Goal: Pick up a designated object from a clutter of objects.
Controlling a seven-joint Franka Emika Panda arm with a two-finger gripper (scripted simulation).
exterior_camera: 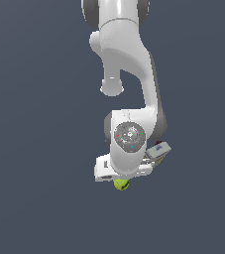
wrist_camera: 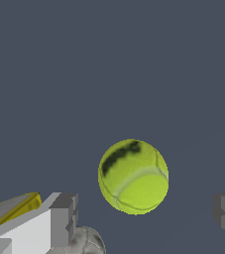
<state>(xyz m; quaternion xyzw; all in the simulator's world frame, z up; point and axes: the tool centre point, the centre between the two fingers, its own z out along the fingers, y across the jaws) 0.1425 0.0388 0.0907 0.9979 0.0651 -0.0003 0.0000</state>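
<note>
The yellow-green tennis ball [wrist_camera: 134, 176] with a dark printed mark lies between my gripper's [wrist_camera: 143, 218] two grey fingers, which stand wide apart and do not touch it. The gripper is open. In the exterior view only the ball's lower part [exterior_camera: 121, 185] shows under the white hand [exterior_camera: 126, 166], and the fingers are hidden there. The smaller white ball [wrist_camera: 88, 241] peeks out behind one finger [wrist_camera: 62, 218]. A yellow edge of the white-and-yellow box [wrist_camera: 19, 211] shows beside that same finger.
A flat dark grey-blue floor [exterior_camera: 34, 198] fills the scene. The white arm [exterior_camera: 129, 59] comes down from the top of the exterior view and hides the white ball there, but the box shows to the right of the hand.
</note>
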